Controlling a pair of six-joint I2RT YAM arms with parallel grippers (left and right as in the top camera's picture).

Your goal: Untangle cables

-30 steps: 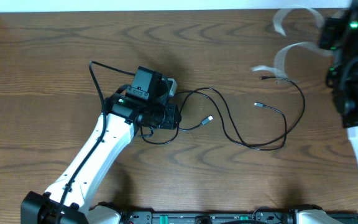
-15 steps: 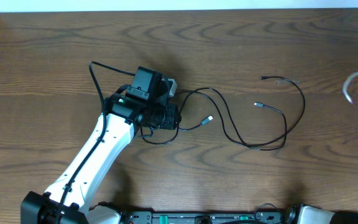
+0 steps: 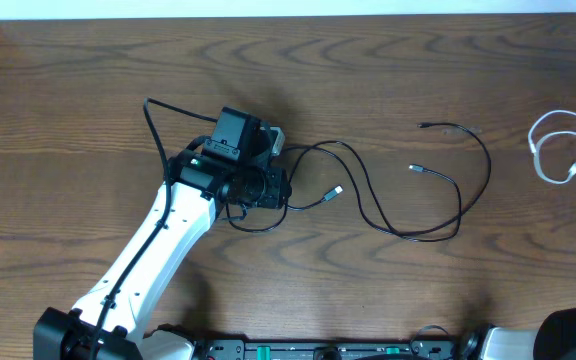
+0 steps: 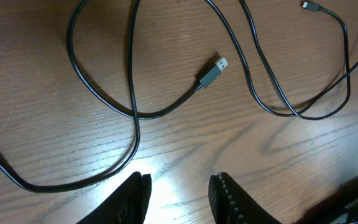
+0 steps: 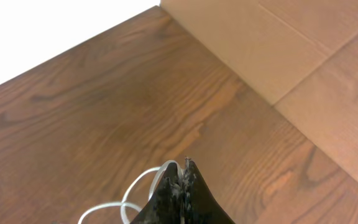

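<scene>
Black cables [image 3: 398,228] lie in loose loops mid-table, crossing each other, one ending in a grey USB plug [image 3: 337,190]. The left wrist view shows that plug [image 4: 213,71] and the cable loops [image 4: 132,93] ahead of my left gripper [image 4: 179,199], which hovers low over bare wood, open, with nothing between its fingers. From overhead, the left gripper [image 3: 280,188] sits at the left end of the tangle. A white cable [image 3: 553,150] curls at the table's right edge. My right gripper [image 5: 183,180] is shut, and the white cable [image 5: 138,190] runs up to its tips.
A cardboard box wall [image 5: 303,56] stands at the table's right side, close beyond the right gripper. The left arm's own thick black cable [image 3: 152,125] arches up beside its wrist. The table's far edge [image 3: 288,17] meets a white surface.
The right gripper has swung out of the overhead view to the right, carrying the white cable with it to the right edge. The left arm and the black cables have not moved.
</scene>
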